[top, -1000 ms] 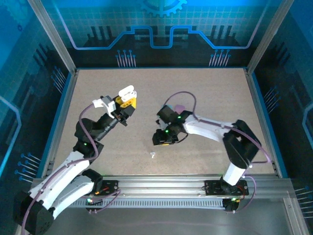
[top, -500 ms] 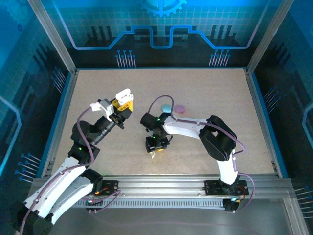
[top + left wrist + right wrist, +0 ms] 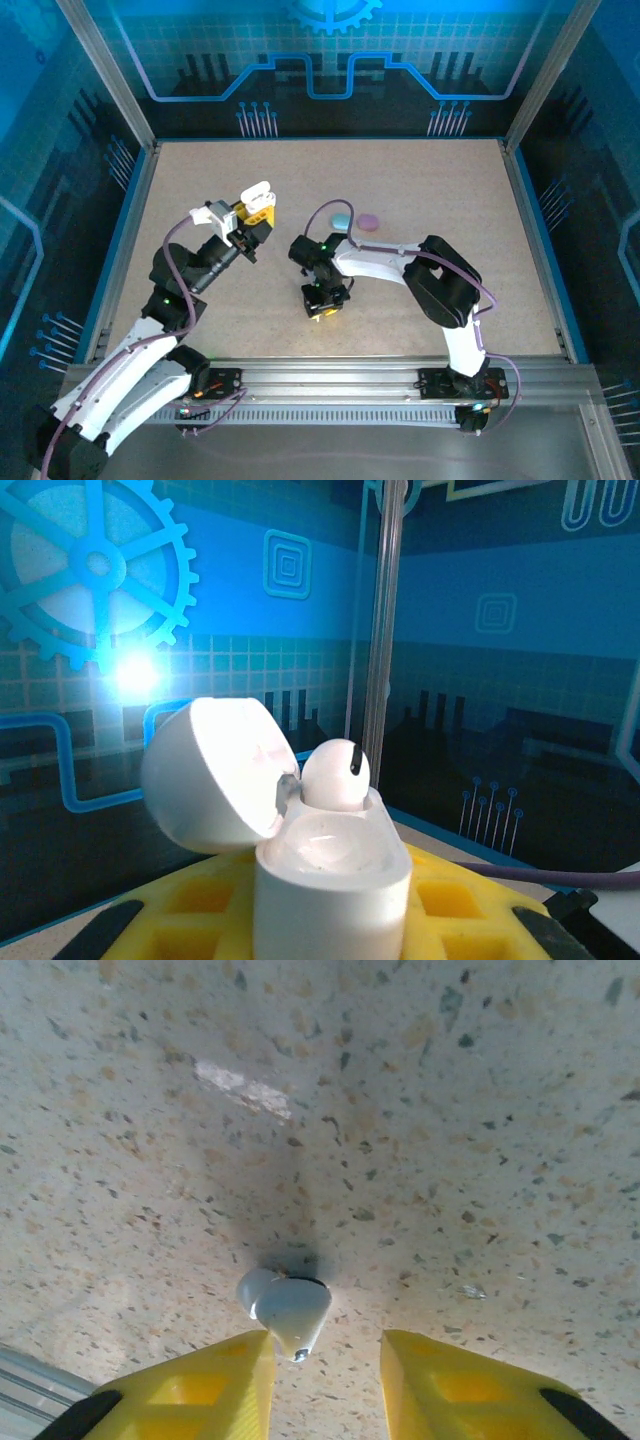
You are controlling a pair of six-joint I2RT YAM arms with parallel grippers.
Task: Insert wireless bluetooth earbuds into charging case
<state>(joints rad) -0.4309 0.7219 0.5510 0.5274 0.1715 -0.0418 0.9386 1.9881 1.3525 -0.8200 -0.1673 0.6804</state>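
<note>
Roughly half done, by the look of it. The left end effector [image 3: 247,225] grips the open white charging case [image 3: 331,878], with one earbud [image 3: 335,774] seated toward its 12 o'clock side. The second earbud [image 3: 286,1311] lies on the bench [image 3: 480,1110] — the right end effector [image 3: 327,1365], at 4 o'clock from the case, straddles it with jaws parted, not yet gripping. Pickup and insertion remain.
</note>
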